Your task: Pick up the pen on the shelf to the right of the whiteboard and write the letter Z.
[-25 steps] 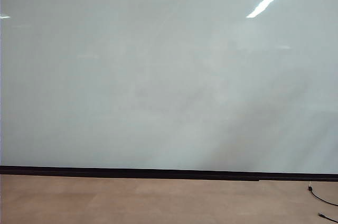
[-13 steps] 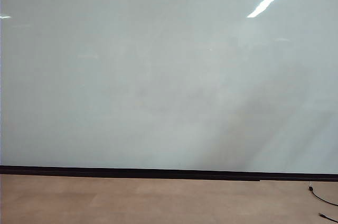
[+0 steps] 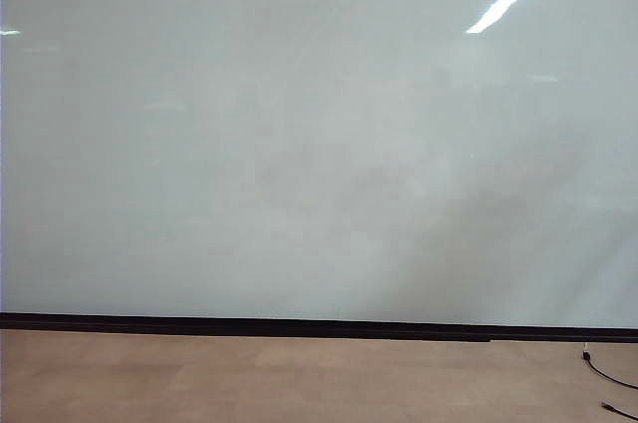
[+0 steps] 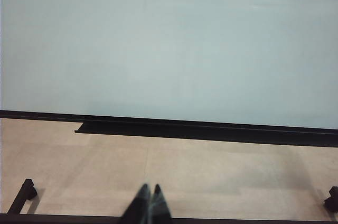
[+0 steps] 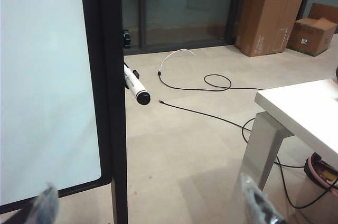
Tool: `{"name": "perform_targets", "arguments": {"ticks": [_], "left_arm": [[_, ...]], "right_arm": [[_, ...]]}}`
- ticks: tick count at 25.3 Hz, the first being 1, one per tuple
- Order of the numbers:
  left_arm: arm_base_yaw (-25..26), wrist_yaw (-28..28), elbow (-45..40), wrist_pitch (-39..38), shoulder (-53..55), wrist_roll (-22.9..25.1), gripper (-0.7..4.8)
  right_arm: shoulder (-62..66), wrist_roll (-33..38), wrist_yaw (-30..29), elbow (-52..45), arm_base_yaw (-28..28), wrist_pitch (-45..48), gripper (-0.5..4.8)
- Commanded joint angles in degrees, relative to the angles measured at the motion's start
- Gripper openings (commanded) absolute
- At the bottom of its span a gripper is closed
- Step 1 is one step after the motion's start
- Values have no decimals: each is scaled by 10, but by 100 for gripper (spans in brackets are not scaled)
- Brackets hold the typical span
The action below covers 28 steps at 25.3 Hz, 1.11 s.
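Whiteboard point(image 3: 299, 144): fills the exterior view, glossy, blank; no letter Z drawn yet. Black strip point(image 3: 299, 326) runs along its bottom edge.
Pen point(image 5: 136, 84): seen only in the right wrist view, sticking out past the board's dark right frame point(image 5: 108, 76), white barrel with dark end cap facing the camera. Its support is hidden behind the frame.
Right gripper point(image 5: 148, 205): jaws spread wide, nothing between them, well short of the pen; both fingertips blurred at the edge of its view.
Left gripper point(image 4: 146, 208): fingers pressed together, empty, low over the floor in front of the board.
Stage: approach to the pen, grasp not yet made.
Risk 1: frame sits just beside the pen, so a finger could clip the frame on the way in and knock the pen off.
Risk 2: barrel is slim and round, so an off-centre pinch may roll it out or tilt the tip.
Risk 3: black cable point(image 5: 211, 84) on the floor and white table point(image 5: 301, 108) nearby could snag or block the arm's swing.
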Motion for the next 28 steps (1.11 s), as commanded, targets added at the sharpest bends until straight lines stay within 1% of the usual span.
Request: {"name": "perform_targets", "arguments": {"ticks": [1,8,16,20,23,28], "left_arm": [[0,0,1,3,0,2,-5],[0,0,1,3,0,2,-5],[0,0,1,3,0,2,-4],[0,0,1,3,0,2,-4],[0,0,1,3,0,2,-5],[0,0,1,3,0,2,-4]], "right_arm": [[41,-9,-2,3,-1,66,479],[129,-14,-1,3,-9,134,479],[189,-14,-45,3,-50,188,479],[217,-14,-80,3,-91,220,479],[241,-14,-100,3,-111,243,479],[282,-14,-106,3,-118,285,479]]}}
